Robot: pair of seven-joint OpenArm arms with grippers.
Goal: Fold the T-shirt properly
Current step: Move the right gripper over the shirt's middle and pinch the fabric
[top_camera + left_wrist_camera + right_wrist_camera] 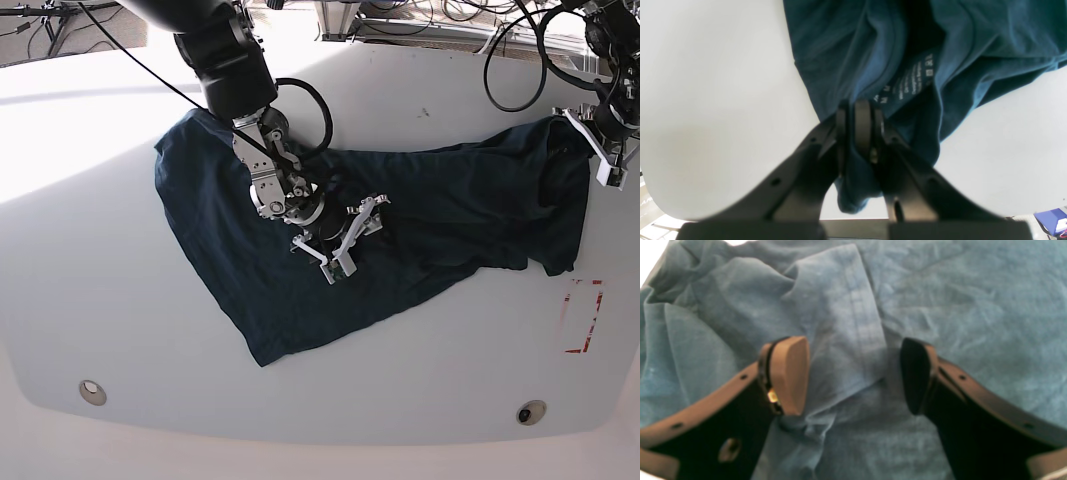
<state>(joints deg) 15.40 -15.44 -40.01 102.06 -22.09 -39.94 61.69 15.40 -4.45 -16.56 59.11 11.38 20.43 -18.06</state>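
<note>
Item: T-shirt (420, 215), dark navy cloth, lying spread but rumpled across the white desk (120, 320), unfolded. One end reaches the desk's edge on the base view's right, where it is lifted; the rest runs toward the base view's left and sags into a point toward the near edge.

Left claw (858, 110): pressed together, pinching a bunch of shirt fabric near the neck. The grip looks meant to hold that end taut so the cloth can be straightened before any fold. A loose tail of cloth hangs below the jaws.

Right claw (853, 373): spread wide, hovering low over the middle of the shirt with nothing between its pads. A hemmed flap (846, 323), probably a sleeve or edge fold, lies between the jaws. Judged purpose: lining up to seize that flap and pull it flat.

View notes:
- Left wrist view alone shows the pale printed label (910, 81) inside the neck, just beyond the pinch; the base view is too distant to show it.
- Right wrist view alone shows the stitched hem and the creases directly under the open jaws.
- Base view alone shows the shirt's whole outline, both arms well apart, and a red-marked rectangle (583, 318) on the desk beside the lifted end.
</note>
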